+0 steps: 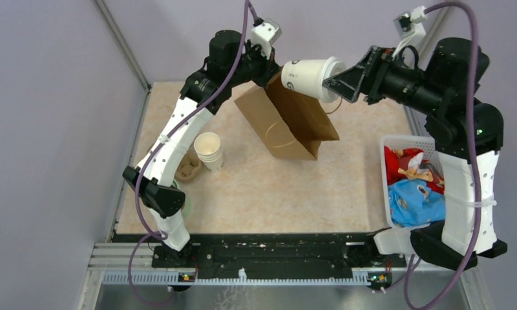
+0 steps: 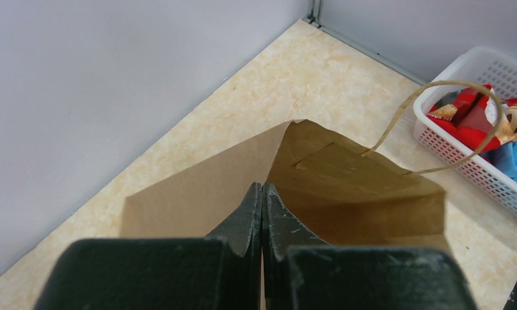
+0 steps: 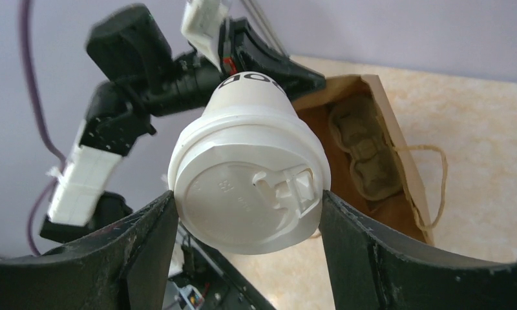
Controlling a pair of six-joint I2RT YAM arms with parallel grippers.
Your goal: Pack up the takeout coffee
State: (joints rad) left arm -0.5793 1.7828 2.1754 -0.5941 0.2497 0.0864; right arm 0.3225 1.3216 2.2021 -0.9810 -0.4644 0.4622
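I am judging the job about half done: my right gripper (image 1: 333, 82) is clamping the takeout coffee (image 1: 307, 77) by its lidded end, jaws spread wide around the lid, and the cup is hanging on its side in the air just above the mouth of the paper bag (image 1: 288, 126), not yet inside. My left gripper (image 2: 262, 206) is pinching the bag's rim with jaws fully closed, lifting it tilted and open. What I am leaving for later is turning the cup upright, lowering it in and letting go. Inside the bag a pulp carrier (image 3: 362, 152) is showing, which I am taking as the seat for the cup. The left wrist is crowding the cup's base, and the twine handle (image 2: 437, 87) is looping away from the opening. A stack of lidless cups (image 1: 209, 150), a second pulp tray (image 1: 189, 169) and a white basket (image 1: 408, 139) are sitting well apart.
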